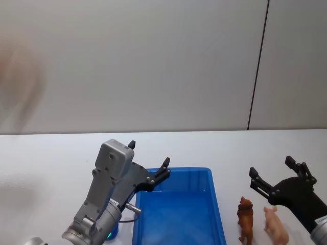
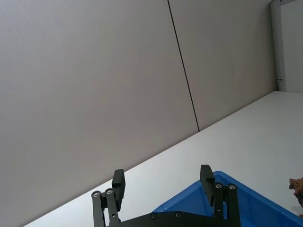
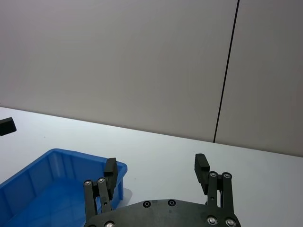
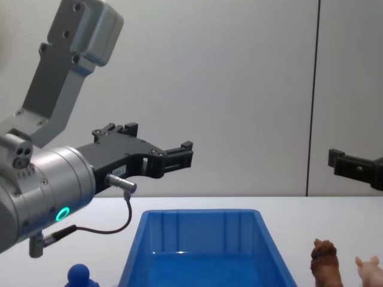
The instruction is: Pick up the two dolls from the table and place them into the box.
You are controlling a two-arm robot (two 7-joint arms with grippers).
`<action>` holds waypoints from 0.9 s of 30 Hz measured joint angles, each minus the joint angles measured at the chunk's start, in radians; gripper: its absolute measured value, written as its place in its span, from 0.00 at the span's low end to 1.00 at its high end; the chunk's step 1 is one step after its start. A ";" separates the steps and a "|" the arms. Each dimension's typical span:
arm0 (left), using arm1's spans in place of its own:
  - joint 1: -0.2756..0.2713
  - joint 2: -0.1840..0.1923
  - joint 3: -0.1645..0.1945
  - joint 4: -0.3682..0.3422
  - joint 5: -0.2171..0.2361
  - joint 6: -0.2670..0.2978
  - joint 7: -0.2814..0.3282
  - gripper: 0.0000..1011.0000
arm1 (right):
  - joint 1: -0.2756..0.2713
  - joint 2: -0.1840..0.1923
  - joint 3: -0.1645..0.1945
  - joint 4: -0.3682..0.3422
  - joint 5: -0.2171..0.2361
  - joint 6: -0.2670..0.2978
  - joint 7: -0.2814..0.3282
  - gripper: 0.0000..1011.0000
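The blue box stands on the white table in front of me, with nothing in it. Just right of it stand the two dolls: the shaggy brown doll and the pale pink doll, side by side; the chest view shows the brown doll and the pink doll low at the right. My left gripper hovers open above the box's far left corner, holding nothing. My right gripper hangs open and empty in the air above the dolls. Each wrist view shows spread fingers, left gripper and right gripper.
A small blue knob-like object sits on the table left of the box, under my left arm. A grey wall with a dark vertical seam rises behind the table's far edge. Bare tabletop stretches beyond the box.
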 joint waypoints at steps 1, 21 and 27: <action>0.000 0.000 0.000 0.000 0.000 0.000 0.000 0.99 | 0.000 0.000 0.000 0.000 0.000 0.000 0.000 0.99; 0.000 0.000 0.000 0.000 0.000 0.000 0.000 0.99 | 0.000 0.000 0.000 0.000 0.000 0.000 0.000 0.99; 0.000 0.000 0.000 0.000 0.000 0.000 0.000 0.99 | 0.000 0.000 0.000 0.000 0.000 0.000 0.000 0.99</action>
